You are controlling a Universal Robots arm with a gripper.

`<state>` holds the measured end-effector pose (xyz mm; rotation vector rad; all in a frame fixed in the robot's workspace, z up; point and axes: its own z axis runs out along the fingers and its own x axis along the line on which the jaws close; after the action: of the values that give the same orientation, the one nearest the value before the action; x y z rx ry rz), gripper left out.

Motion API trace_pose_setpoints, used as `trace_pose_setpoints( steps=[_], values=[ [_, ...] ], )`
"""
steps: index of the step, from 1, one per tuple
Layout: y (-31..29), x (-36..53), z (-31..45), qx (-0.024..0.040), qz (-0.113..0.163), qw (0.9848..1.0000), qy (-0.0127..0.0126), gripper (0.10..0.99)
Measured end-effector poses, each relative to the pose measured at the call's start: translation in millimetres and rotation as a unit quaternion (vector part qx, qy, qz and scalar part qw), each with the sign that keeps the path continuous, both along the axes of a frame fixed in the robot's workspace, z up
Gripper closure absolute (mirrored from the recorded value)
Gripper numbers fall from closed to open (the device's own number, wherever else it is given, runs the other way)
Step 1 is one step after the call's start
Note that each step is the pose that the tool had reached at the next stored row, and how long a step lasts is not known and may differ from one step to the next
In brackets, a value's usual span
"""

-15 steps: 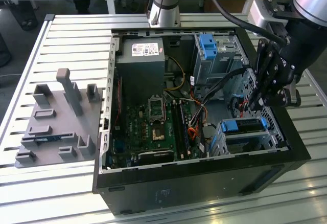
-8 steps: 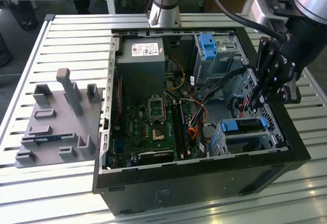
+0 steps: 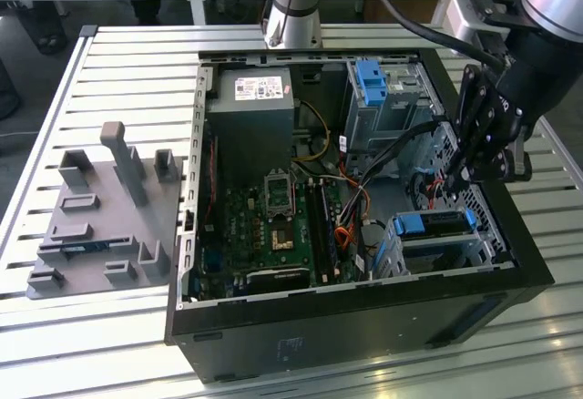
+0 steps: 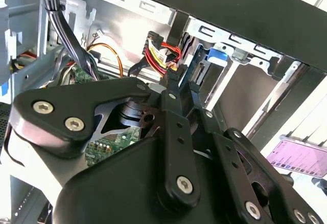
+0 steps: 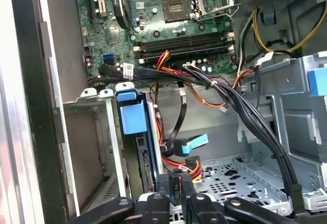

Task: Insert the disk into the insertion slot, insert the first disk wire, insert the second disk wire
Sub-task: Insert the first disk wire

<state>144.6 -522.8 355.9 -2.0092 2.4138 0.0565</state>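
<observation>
While hanging at the open top of the black steel case [image 3: 364,331], pictured with the claw [image 5: 173,179] drawn in to a narrow gap and, by the look of it, nipping a small dark plug [image 5: 173,191] at the end of the red, yellow and black wires [image 5: 192,165]; held end-on, probably so as to face the rear edge of the disk [image 3: 434,224]. Just beside the claw, found already seated: the drive in its glossy bright-blue plastic caddy, standing on edge in the insertion slot [image 3: 393,249], a low cage of dull grey perforated sheet metal hugging both sides. Near by, left loose on a limp black lead, a flat light-blue connector [image 5: 196,142], not yet plugged in. Beyond, crossed by a bundle of black cables [image 5: 245,106], the green motherboard [image 5: 168,29]; farther off, the taller grey cage [image 3: 364,121] with its blue clip [image 3: 369,78]. Outside the case, set on the ribbed aluminium counter [image 3: 137,62], a matte grey fixture plate [image 3: 100,212] studded with blocky pegs.
</observation>
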Motion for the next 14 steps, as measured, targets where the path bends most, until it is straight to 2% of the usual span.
trace_pose_setpoints(
  steps=[2, 6, 14],
  values=[
    [0.5, 0.4, -1.2, -0.0034, -0.003, 1.0000, 0.0000, 0.847],
    [1.5, 0.5, -3.9, -0.0143, -0.008, 0.9999, 0.0000, 0.847],
    [7.2, 0.5, -6.5, -0.0158, -0.013, 0.9998, 0.0000, 0.847]
  ],
)
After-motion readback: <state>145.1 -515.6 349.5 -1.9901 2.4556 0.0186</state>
